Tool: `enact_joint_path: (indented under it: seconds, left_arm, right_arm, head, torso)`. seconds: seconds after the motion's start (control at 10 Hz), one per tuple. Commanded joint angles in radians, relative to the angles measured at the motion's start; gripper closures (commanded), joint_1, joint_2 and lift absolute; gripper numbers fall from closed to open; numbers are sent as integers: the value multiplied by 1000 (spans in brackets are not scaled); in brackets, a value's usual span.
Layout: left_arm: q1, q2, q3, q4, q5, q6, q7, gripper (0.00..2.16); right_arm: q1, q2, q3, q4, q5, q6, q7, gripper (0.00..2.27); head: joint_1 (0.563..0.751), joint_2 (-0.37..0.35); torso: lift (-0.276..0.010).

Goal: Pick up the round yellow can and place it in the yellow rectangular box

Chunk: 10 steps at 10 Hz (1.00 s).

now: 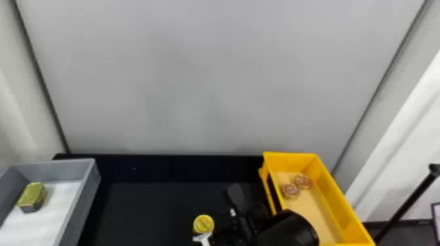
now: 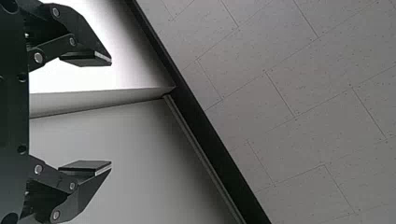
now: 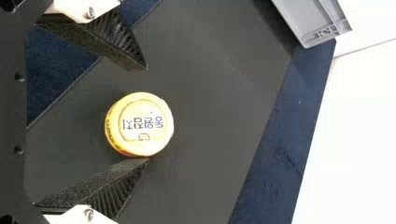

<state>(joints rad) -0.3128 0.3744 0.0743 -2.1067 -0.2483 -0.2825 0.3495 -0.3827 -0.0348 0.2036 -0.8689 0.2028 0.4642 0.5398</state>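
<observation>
Black tabletop [image 1: 147, 209], right gripper [image 1: 224, 228] spread wide, round yellow can [image 1: 203, 223] between jaws (nearer one side)

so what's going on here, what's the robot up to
The right tool has its open fingers either side of the yellow can, which sits on the black table, with a clear gap on one side. The can is not yet in the yellow box, where two other cans lie. The left tool is open and empty.
</observation>
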Motion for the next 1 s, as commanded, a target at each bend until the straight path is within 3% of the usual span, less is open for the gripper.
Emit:
enact_joint_path:
  seconds: [0.0, 0.9]
  left_arm:
    - [-2, 0, -7, 4, 0, -4, -1, 450]
    - [-6, 2, -13, 4, 1, -11, -10, 450]
  right_arm:
    - [-1, 10, 1, 31, -17, -30, -35, 76]
    - [22, 15, 33, 50, -66, -116, -155, 96]
  head:
    - [563, -169]
    - [563, -169]
  torso:
    - [0]
    - [0]
